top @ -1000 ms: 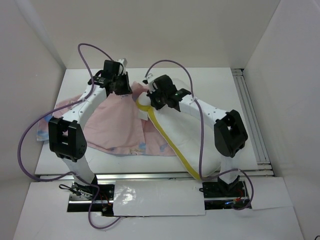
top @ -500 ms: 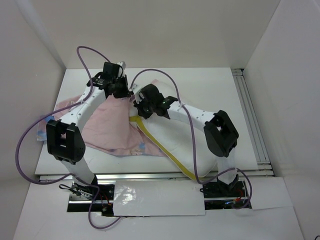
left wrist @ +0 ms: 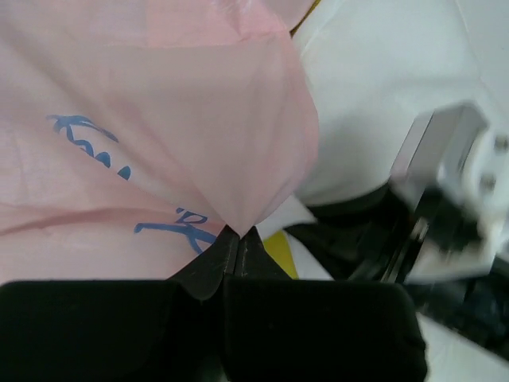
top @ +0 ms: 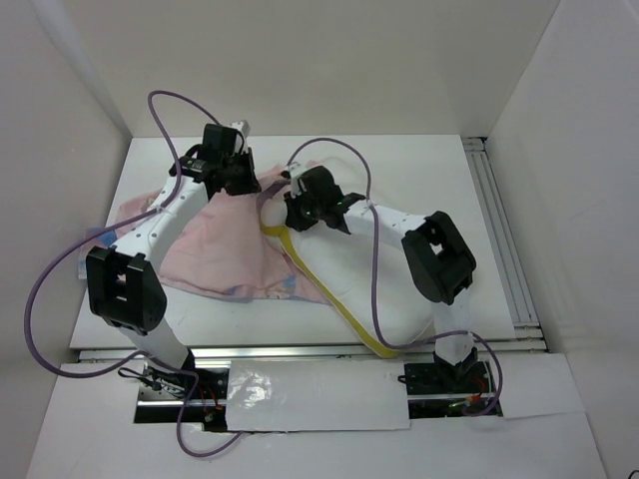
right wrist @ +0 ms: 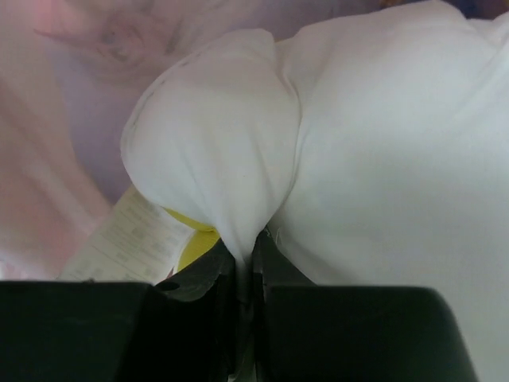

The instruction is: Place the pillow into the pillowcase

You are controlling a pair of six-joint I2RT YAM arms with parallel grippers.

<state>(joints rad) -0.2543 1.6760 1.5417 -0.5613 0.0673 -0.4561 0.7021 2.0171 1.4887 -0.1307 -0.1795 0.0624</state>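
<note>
Pillow (top: 339,264) stretches diagonally, near-right to far-left (corner meeting pillowcase (top: 225,244)).

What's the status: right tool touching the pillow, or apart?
Touching. The right wrist view shows the right tool shut on a pinched fold of the pillow, with the fabric bunching out just above it.

The pillowcase (top: 225,247) is pale pink with blue lettering (bluish print along its near hem); the pillow (top: 344,261) is white, yellow-edged.

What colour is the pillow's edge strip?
Yellow; the edge strip shows best in the top external view.
</note>
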